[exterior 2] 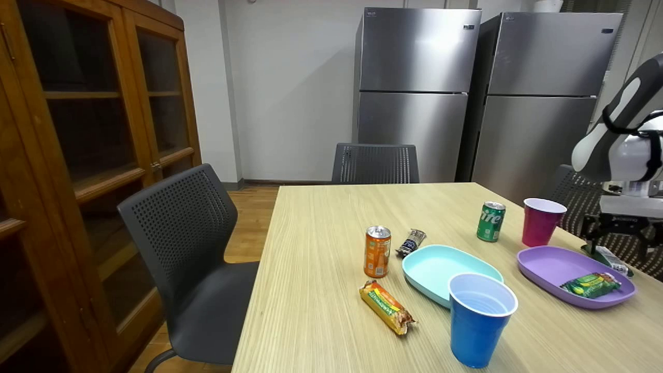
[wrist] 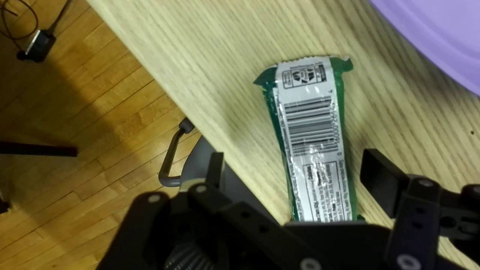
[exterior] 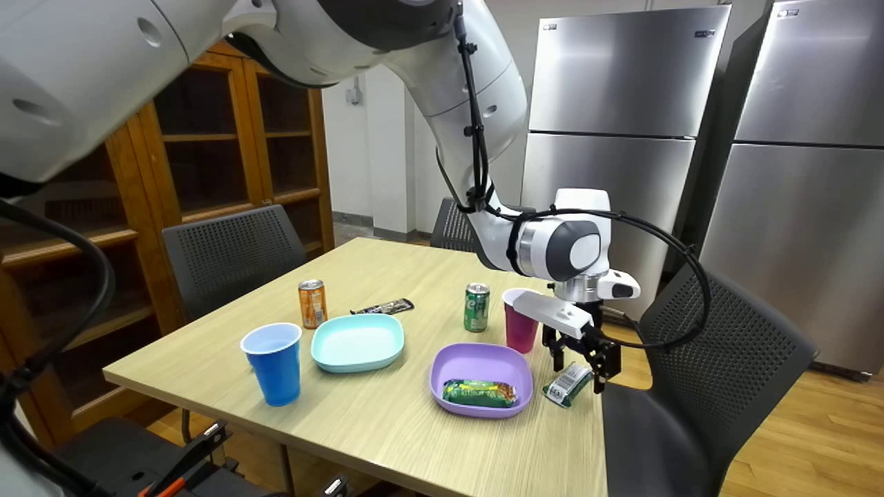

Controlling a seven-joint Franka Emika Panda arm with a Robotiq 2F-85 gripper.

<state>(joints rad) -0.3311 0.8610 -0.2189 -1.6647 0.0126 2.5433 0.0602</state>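
My gripper is open and empty, its fingers on either side of a green bar packet with a white barcode label. The fingers look apart from the packet; its near end is hidden behind the gripper. The packet lies on the table near its edge, and it shows in both exterior views. Beside it is a purple tray holding a green-and-yellow packet. A dark red cup stands upright just behind the tray, close to the gripper.
A green can, an orange can, a dark bar, a turquoise tray, a blue cup and a yellow packet are on the table. A dark chair stands against the table edge beside the gripper.
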